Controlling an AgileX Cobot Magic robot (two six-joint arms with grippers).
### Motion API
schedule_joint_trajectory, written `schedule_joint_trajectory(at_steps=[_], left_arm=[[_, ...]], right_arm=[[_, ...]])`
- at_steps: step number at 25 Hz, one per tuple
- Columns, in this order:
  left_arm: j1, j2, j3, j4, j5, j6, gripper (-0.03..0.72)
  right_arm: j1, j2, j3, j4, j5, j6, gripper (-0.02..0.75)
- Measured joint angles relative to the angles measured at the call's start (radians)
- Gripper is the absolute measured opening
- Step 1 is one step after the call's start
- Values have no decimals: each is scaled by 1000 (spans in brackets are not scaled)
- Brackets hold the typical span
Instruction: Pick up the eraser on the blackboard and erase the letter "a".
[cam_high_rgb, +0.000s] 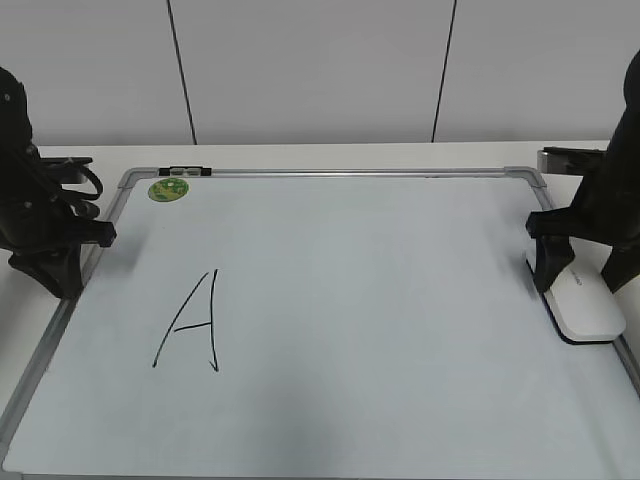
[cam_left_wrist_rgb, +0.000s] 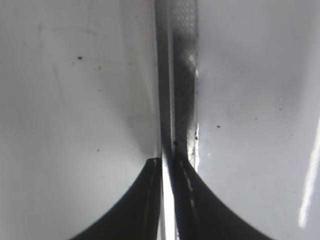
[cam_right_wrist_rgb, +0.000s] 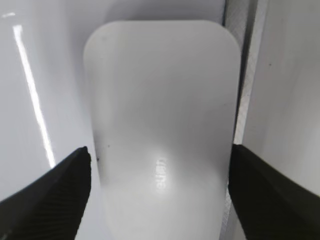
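The eraser (cam_high_rgb: 588, 305) is a flat white block with a dark underside, lying on the blackboard (cam_high_rgb: 380, 300) at its right edge. My right gripper (cam_high_rgb: 583, 275) is open and straddles the eraser's far end, one finger on each side. In the right wrist view the eraser (cam_right_wrist_rgb: 160, 100) fills the space between the fingers (cam_right_wrist_rgb: 160, 150). A large capital "A" (cam_high_rgb: 195, 325) is drawn at the board's left. No small "a" shows in any view. My left gripper (cam_high_rgb: 62, 283) is shut, its tips (cam_left_wrist_rgb: 171, 160) over the board's left frame (cam_left_wrist_rgb: 180, 75).
A round green magnet (cam_high_rgb: 168, 189) sits near the board's far left corner. The grey frame (cam_right_wrist_rgb: 245, 75) runs just right of the eraser. White table lies around the board, with a pale wall behind.
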Motion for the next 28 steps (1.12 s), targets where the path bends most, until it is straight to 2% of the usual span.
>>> schedule_joint_trajectory(at_steps=[7,10,13,16,19,23,28], left_arm=[[0,0,0,0,0,0,69],[0,0,0,20,0,-8,118],[0,-12,4,58,0,-38,277],[0,-41,10,90,0,-58,503],[0,-97,10,110,4,-62,613],[0,-148,10,115,44,-65,620],[0,-208,10,134,113,-67,566]], right_arm=[[0,0,-105,1,94,0,659],[0,0,-125,-5,114,9,659],[0,0,-127,-23,122,26,660],[0,0,-127,-41,125,55,660],[0,0,-127,-45,127,76,656],[0,0,-127,-45,127,76,600],[0,-33,-127,-24,127,90,545]])
